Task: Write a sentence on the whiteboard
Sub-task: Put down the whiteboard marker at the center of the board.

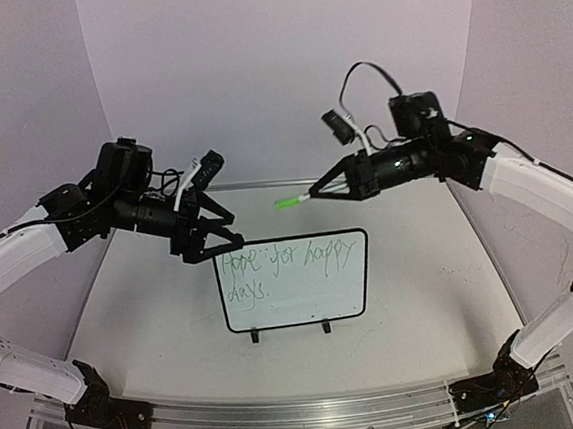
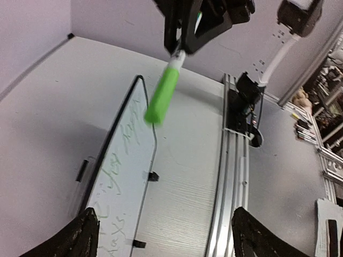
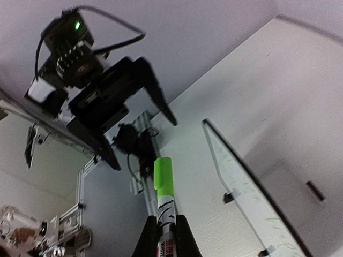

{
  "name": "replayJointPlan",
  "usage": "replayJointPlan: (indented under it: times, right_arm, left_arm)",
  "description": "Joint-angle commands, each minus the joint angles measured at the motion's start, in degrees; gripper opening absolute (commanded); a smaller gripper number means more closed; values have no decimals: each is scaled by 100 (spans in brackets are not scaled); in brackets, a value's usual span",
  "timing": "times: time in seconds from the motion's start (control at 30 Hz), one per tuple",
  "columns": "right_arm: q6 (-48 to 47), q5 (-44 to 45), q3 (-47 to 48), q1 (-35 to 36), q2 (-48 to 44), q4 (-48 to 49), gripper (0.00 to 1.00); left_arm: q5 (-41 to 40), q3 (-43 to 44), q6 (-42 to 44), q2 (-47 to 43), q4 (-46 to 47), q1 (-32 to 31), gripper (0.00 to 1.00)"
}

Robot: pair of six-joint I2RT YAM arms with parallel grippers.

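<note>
The left tool (image 1: 236,230) has its two fingers wide apart and holds nothing, near the far left corner of the whiteboard (image 1: 314,297). The right tool (image 1: 317,191) is clamped on a green marker (image 1: 287,202). The whiteboard lies in the middle of the counter (image 1: 154,306), with the sentence (image 1: 281,260) on it.

A flat white counter (image 1: 424,293) with a faint wood grain fills the middle of the overhead view. Plain pale lilac walls (image 1: 273,65) enclose it at the back and on both sides. A ribbed aluminium rail (image 1: 304,414) runs along the bottom of the frame, at the counter's near edge. Just above centre, a white marker pen with a bright green cap (image 1: 290,201) hangs in the air, cap pointing left. In the left wrist view, blurred room clutter (image 2: 321,107) shows at the right edge.
</note>
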Motion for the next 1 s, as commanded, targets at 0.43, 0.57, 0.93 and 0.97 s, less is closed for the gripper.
replayJointPlan:
  times: [0.43, 0.57, 0.93, 0.97]
  right_arm:
    - [217, 2922, -1772, -1769, -858, 1079, 0]
    - [461, 2389, -2392, -2135, -628, 1997, 0]
    - [635, 2273, -3243, -2604, 211, 3190, 0]
    - [619, 2340, -3266, -2611, 256, 3207, 0]
  left_arm:
    - [-3299, -523, -2253, -698, 418, 1535, 94]
    - [-3294, -939, -2515, -709, 532, 1978, 95]
    - [-3435, -1730, -2695, -442, 934, 2400, 95]
    - [-3461, -1781, -2704, -439, 979, 2401, 95]
